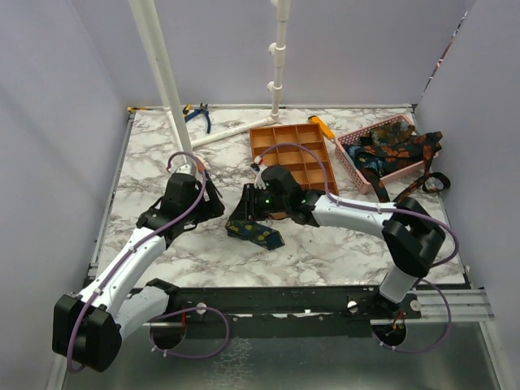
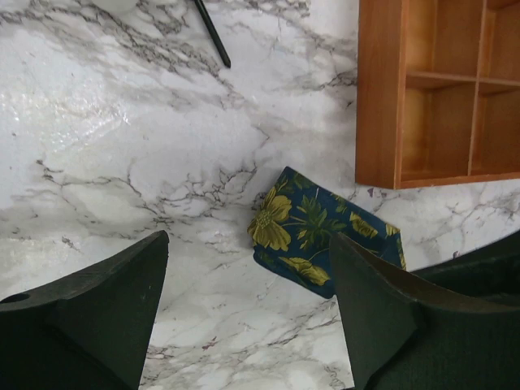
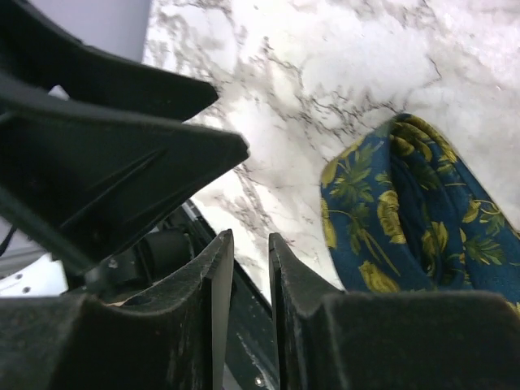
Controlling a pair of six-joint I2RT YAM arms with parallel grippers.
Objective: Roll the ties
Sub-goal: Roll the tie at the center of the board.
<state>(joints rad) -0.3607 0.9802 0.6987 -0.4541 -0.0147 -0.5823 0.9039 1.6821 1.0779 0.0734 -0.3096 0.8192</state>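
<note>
Left wrist view has the left claw point(image 2: 248, 241) spread wide and holding nothing, its two dark fingers low in the frame. The blue tie point(image 2: 313, 231) with yellow flowers lies on the marble table point(image 2: 122, 146) just ahead of that claw, closer to the finger on the right of the frame than to the other. Further out beyond that finger stands the orange tray point(image 2: 378, 89), and every compartment that shows is bare.

The right claw point(image 3: 250, 237) has its fingers drawn almost together, with only a thin slit between them and no cloth in it. The same tie sits close off to one side of those fingers, and as far as I can see it touches neither. From the right wrist it reads as several layers folded over one another in a loose bundle, not a tight coil.

I judge the work to be at an early stage. One tie is out and partly gathered but not yet a finished roll, and nothing is stored in the tray. The other ties point(image 1: 394, 150) are heaped in the pink basket point(image 1: 351, 162), well beyond the right claw. Some hang over its edge onto the table, and all are unrolled.

No brand, label or writing can be read anywhere; the only marks are the flower and leaf prints on the cloth.
</note>
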